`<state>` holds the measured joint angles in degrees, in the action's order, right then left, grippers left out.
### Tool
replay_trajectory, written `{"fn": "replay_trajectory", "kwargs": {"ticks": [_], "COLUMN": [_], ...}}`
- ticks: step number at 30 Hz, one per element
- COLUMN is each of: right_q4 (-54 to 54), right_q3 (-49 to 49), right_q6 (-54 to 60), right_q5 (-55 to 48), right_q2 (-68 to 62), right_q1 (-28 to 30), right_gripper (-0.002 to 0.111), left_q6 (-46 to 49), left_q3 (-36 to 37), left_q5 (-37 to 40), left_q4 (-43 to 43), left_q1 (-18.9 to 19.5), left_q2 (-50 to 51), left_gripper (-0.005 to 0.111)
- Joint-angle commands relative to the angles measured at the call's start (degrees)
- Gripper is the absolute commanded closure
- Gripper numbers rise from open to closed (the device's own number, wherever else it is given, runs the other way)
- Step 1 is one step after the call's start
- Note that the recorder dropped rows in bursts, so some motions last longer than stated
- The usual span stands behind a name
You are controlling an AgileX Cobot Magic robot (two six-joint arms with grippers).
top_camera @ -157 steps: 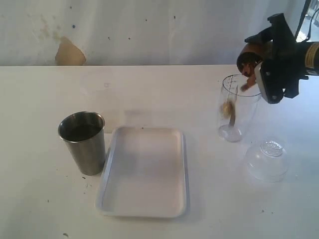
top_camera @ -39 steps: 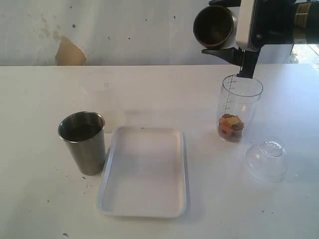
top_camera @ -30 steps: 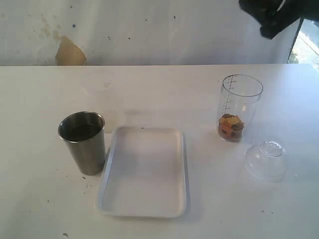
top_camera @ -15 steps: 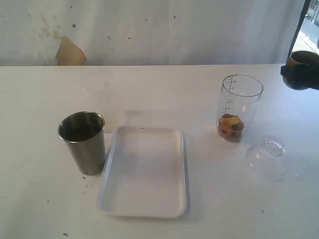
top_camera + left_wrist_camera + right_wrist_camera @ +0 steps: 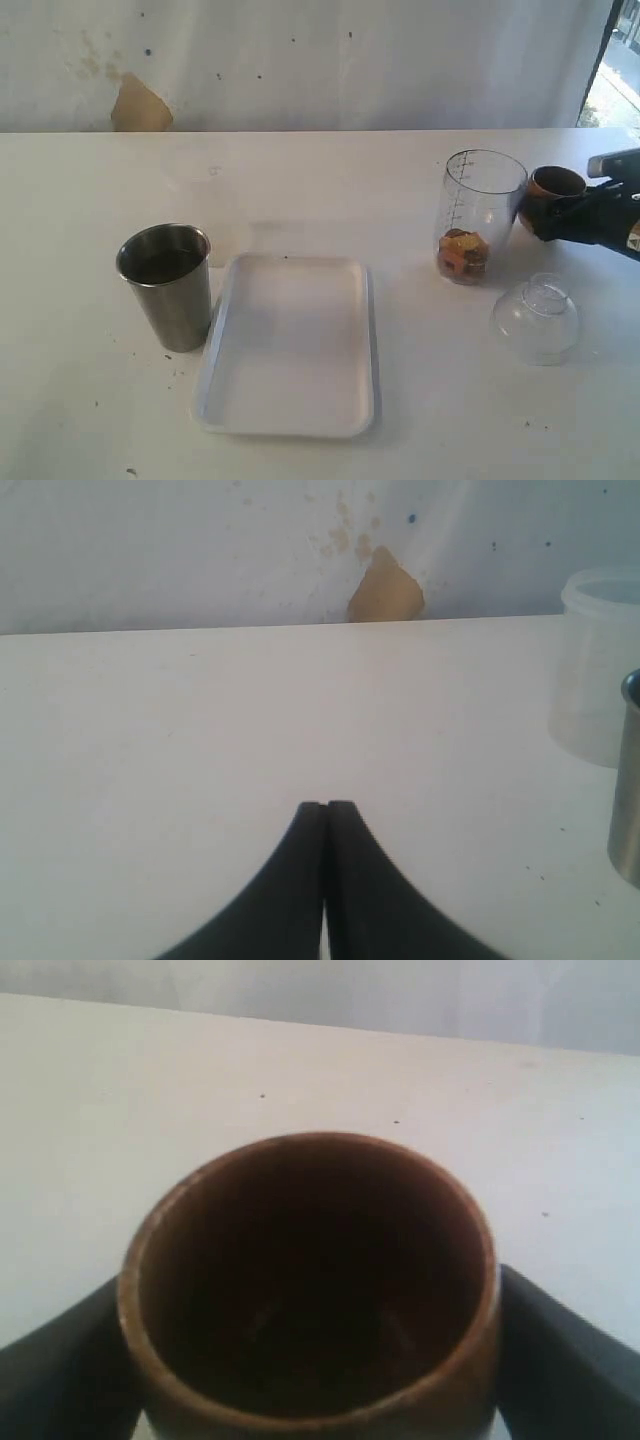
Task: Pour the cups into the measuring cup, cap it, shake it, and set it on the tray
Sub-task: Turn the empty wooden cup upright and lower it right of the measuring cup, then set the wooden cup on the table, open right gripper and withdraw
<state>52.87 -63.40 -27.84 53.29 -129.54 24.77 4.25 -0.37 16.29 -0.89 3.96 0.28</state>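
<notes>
The right end effector (image 5: 568, 212) pinches the brown wooden cup (image 5: 552, 186) upright just beside the measuring cup (image 5: 482, 205), on the side away from the tray (image 5: 290, 345). Whether the cup rests on the bench (image 5: 330, 190) cannot be told. Its dark bowl looks empty in the right wrist view, and orange-brown pieces (image 5: 462, 255) sit at the bottom of the measuring cup. The clear dome lid (image 5: 535, 320) lies near the measuring cup's foot. The steel tumbler (image 5: 167, 285) stands upright, long axis vertical, well apart from the measuring cup, beyond the tray. The left end effector (image 5: 325, 815), pressed together on nothing, is out of the exterior view. Its wrist camera catches the tumbler only at the frame's edge, off the line of the fingers. The second pour likely falls to the left arm, the nearer one. It would have to spread, swing toward the tumbler and take it from the side.
</notes>
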Motion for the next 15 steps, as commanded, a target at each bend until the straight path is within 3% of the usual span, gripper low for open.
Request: {"fn": "replay_trajectory", "kwargs": {"ticks": [1, 15], "right_q4": [0.6, 4.8], "right_q3": [0.1, 0.1], "right_q6": [1.4, 3.6], "right_q5": [2.1, 6.1], "right_q2": [0.1, 0.1], "right_q1": [-2.1, -9.7], "right_gripper": [0.108, 0.108], "left_q6": [-0.4, -0.4], "left_q3": [0.4, 0.4], "left_q5": [-0.1, -0.1], "left_q4": [-0.6, -0.6], "left_q1": [0.2, 0.2], "left_q2": [-0.3, -0.3], "left_gripper": [0.107, 0.107]}}
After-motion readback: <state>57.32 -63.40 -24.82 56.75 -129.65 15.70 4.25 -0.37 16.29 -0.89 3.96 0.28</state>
